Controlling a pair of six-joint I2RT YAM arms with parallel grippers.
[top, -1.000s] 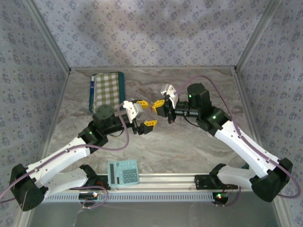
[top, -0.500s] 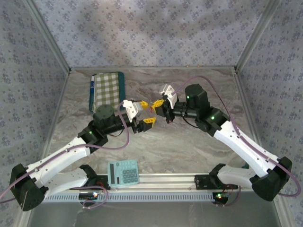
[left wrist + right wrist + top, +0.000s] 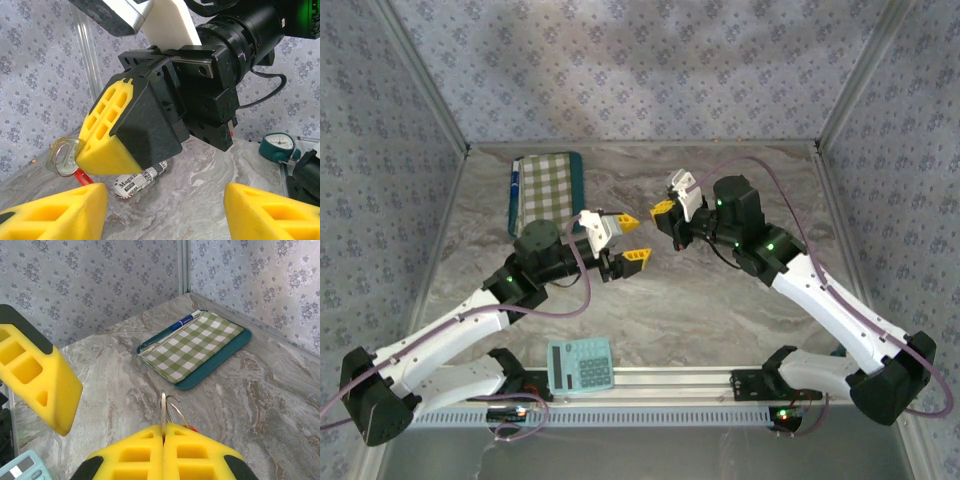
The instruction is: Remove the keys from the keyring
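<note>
My right gripper (image 3: 164,429) is shut on the keys (image 3: 163,407): a flat silver key stands edge-on between its yellow pads, the wire keyring (image 3: 176,412) loops beside it, and a red piece (image 3: 190,428) peeks out behind. In the left wrist view the same silver key and ring (image 3: 65,155) stick out of the right gripper's fingers (image 3: 107,132), with the red piece (image 3: 82,176) hanging below. My left gripper (image 3: 632,240) is open with nothing between its jaws, a short way left of the right gripper (image 3: 663,208). Its fingertips (image 3: 55,210) sit just under the keys.
A green checked cloth on a teal tray (image 3: 545,190) with a blue pen (image 3: 185,320) lies at the back left. A teal calculator (image 3: 579,365) rests at the near edge. A rolled printed paper (image 3: 137,181) lies on the marble. A round teal gauge (image 3: 277,147) sits further right.
The right gripper has drawn back and to the right with the keys, away from the left gripper. The left gripper's jaws have narrowed a little but stay open.
</note>
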